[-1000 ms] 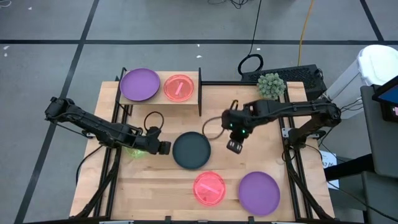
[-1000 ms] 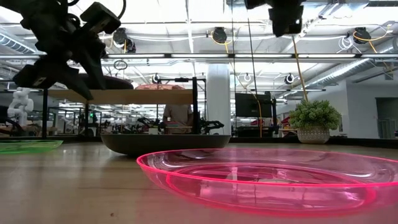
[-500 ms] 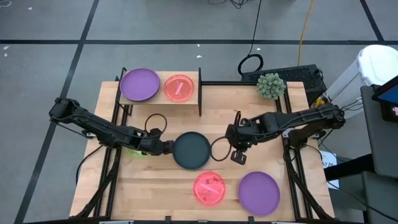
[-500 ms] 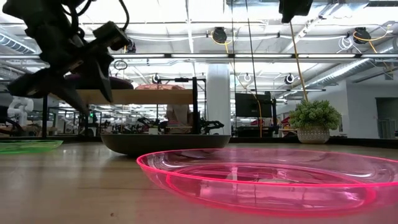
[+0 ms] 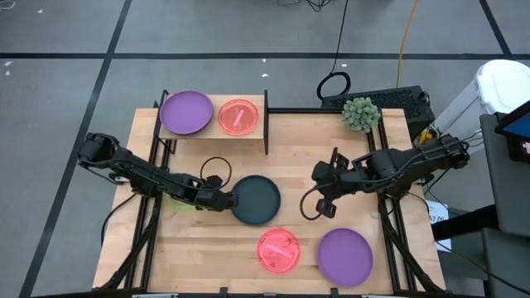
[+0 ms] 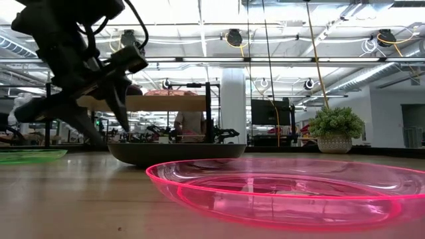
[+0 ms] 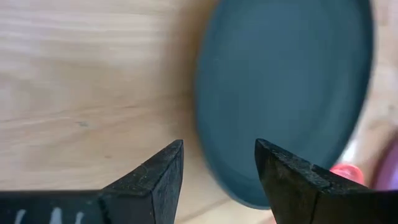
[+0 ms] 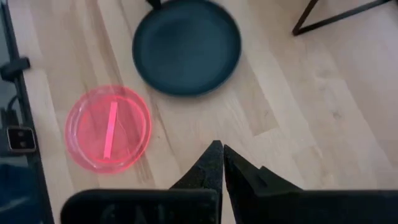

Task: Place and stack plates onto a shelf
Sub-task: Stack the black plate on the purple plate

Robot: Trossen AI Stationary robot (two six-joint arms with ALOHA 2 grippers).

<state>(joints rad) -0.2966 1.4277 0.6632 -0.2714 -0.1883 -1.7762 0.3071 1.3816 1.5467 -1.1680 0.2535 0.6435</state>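
A dark teal plate (image 5: 255, 199) lies flat mid-table; it also shows in the low view (image 6: 176, 151) and the right wrist view (image 8: 186, 46). My left gripper (image 5: 224, 199) is open at this plate's left rim. In the left wrist view the gripper (image 7: 217, 168) has the edge of the plate (image 7: 286, 93) between its fingertips; whether they touch I cannot tell. My right gripper (image 5: 325, 205) is shut and hovers right of the plate, as its wrist view (image 8: 222, 152) shows. The shelf (image 5: 214, 132) holds a purple plate (image 5: 186, 112) and a pink plate (image 5: 238, 117).
A pink plate (image 5: 278, 250) and a purple plate (image 5: 345, 257) lie near the table's near edge. A green plate (image 5: 175, 203) sits partly under my left arm. A potted plant (image 5: 361, 113) stands at the far right. Cable loops are on my arms.
My left gripper has moved right and down to the dark plate's left rim. My right gripper has risen and has left the low view. No plate has moved.
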